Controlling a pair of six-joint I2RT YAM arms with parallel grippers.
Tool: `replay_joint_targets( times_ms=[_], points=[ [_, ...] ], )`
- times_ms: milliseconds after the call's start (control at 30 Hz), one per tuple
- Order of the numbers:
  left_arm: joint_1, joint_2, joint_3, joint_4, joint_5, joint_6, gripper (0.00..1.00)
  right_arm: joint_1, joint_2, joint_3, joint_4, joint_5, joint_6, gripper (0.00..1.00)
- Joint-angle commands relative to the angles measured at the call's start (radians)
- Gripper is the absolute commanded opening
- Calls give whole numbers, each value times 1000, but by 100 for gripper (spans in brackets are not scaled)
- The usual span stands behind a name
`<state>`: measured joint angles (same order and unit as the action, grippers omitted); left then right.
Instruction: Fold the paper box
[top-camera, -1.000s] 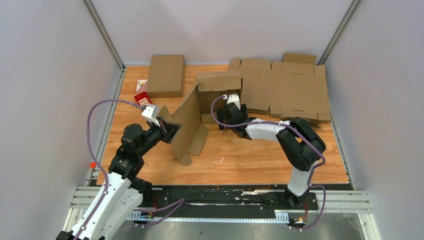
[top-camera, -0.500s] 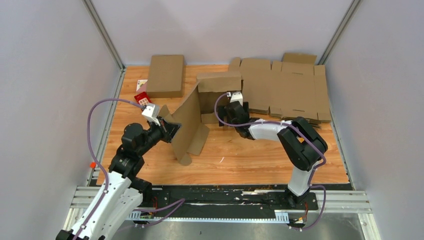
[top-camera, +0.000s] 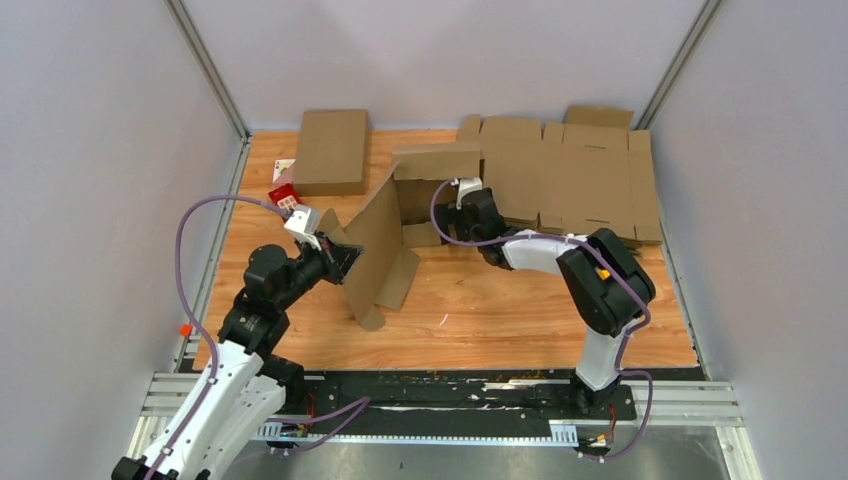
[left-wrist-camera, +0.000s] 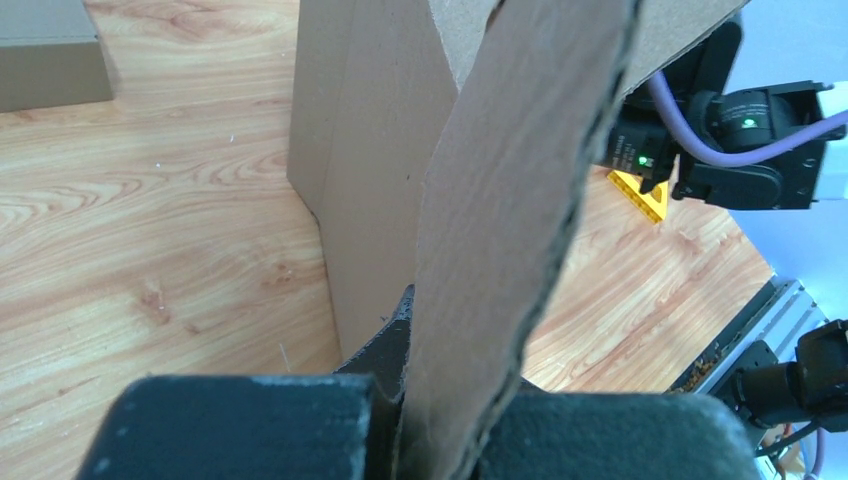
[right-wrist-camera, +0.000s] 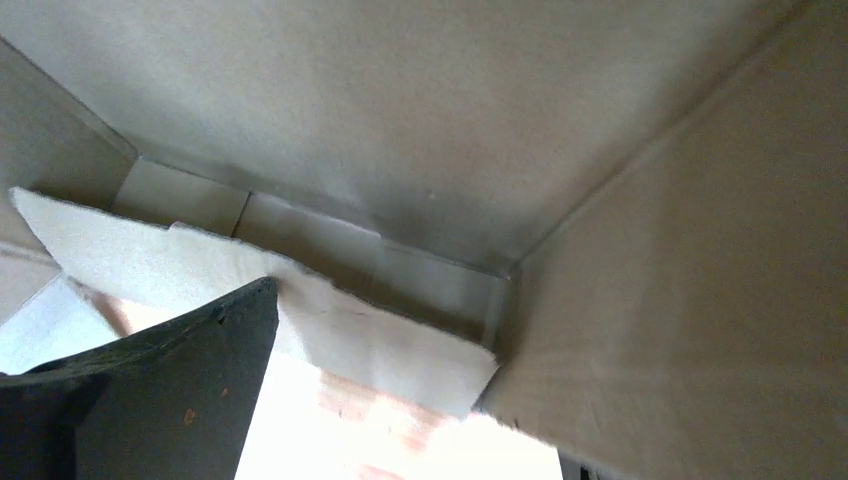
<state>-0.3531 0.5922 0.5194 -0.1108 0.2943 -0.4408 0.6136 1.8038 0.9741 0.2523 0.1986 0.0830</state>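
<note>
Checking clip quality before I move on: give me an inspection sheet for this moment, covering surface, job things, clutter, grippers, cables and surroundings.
Surface: wooden table, a few small specks.
Job's things: box half-folded, standing on edge mid-table.
Clutter: closed box back left; flat blanks back right; small red item by the closed box.
Grippers: left gripper, jaws clamped on a flap of the box; right gripper reaching inside the box, jaws open.
Cables: purple cables loop along both arms, no snag seen.
Surroundings: grey walls on three sides; metal rail at the near edge.
</note>
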Motion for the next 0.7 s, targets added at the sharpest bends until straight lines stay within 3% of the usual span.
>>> replay_joint_targets(
  times_ms=[0,200,467,667],
  points=[
    [-6,35,-1,-116,22,-9,0,-1,89,88,-20,10,14,94],
    [-6,41,-6,-106,24,-10,0,9,154,104,-79,93,91,80],
    [-6,46,-7,-101,28,-14,0,123,255,184,-247,309,61,83],
    [-6,19,6,-144,-23,-11,0,165,239,146,-248,293,86,80]
  ],
)
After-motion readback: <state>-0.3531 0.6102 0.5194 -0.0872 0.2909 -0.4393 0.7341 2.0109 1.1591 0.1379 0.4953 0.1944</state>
